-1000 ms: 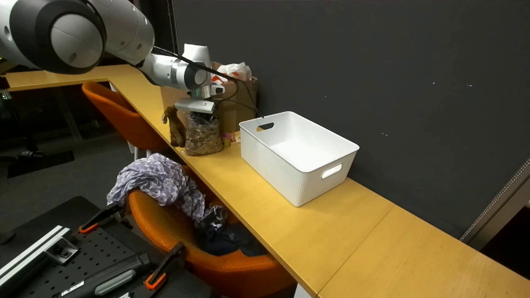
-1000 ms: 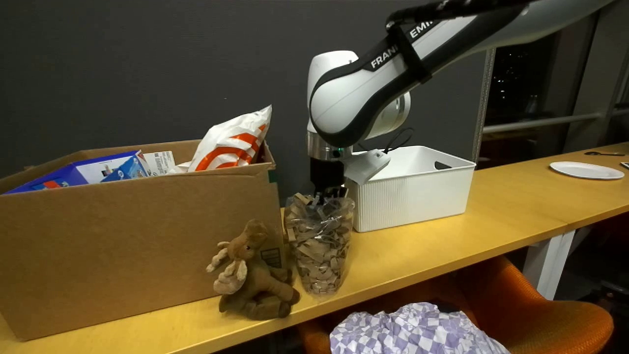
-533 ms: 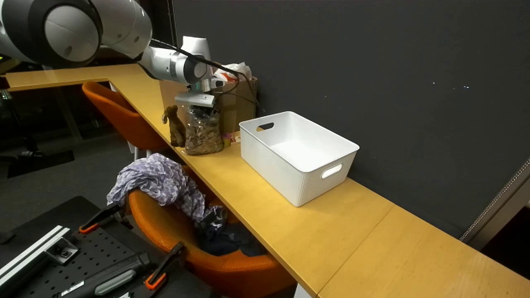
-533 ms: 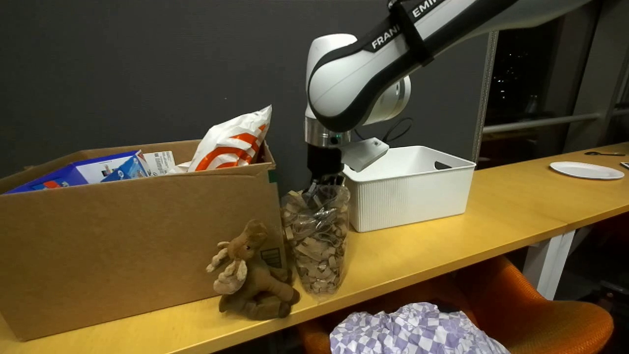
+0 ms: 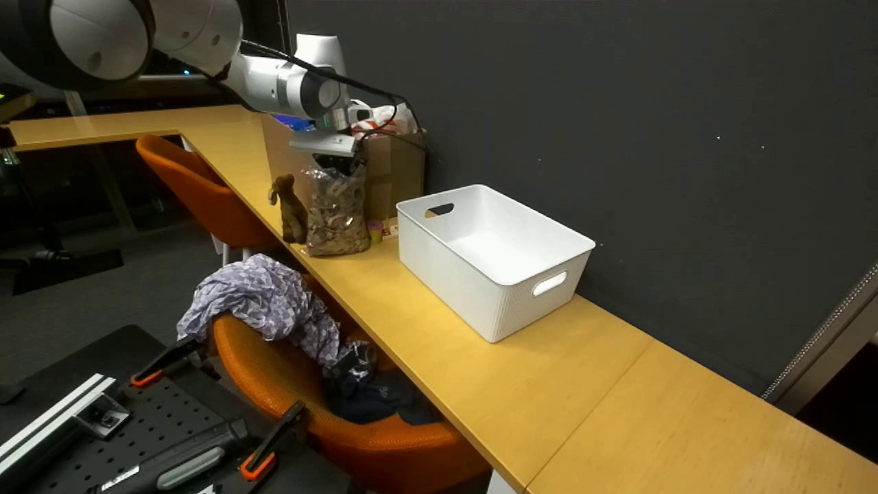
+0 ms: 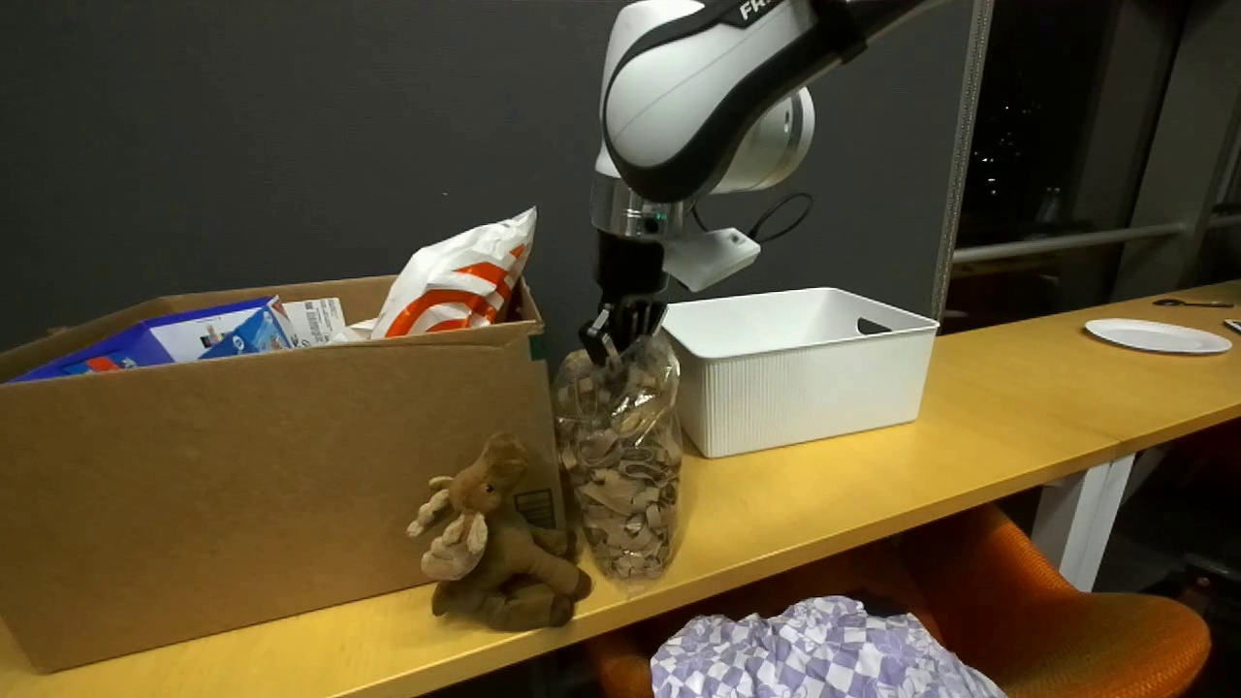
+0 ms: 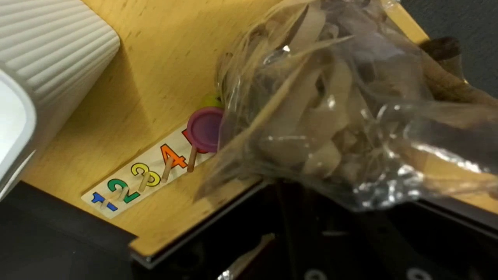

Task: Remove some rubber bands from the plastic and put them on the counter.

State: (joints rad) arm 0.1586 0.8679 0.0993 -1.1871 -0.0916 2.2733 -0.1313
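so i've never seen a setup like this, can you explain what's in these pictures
The white-and-black machine is a robot arm ending in black fingers. Two views look on from different places outside it; the close-up is taken from its wrist. On the counter stand a clear plastic bag of tan rubber bands, a brown plush toy, a cardboard box and a white bin, with a number strip lying near the bag. The fingers are right at the bag's top; whether they hold anything, I can't tell.

A cardboard box (image 6: 271,494), plush moose (image 6: 506,555), clear plastic bag (image 6: 625,485), white bin (image 6: 814,390), numbered pegboard (image 7: 155,167) and white plate (image 6: 1158,336) line a wooden table (image 6: 834,490).
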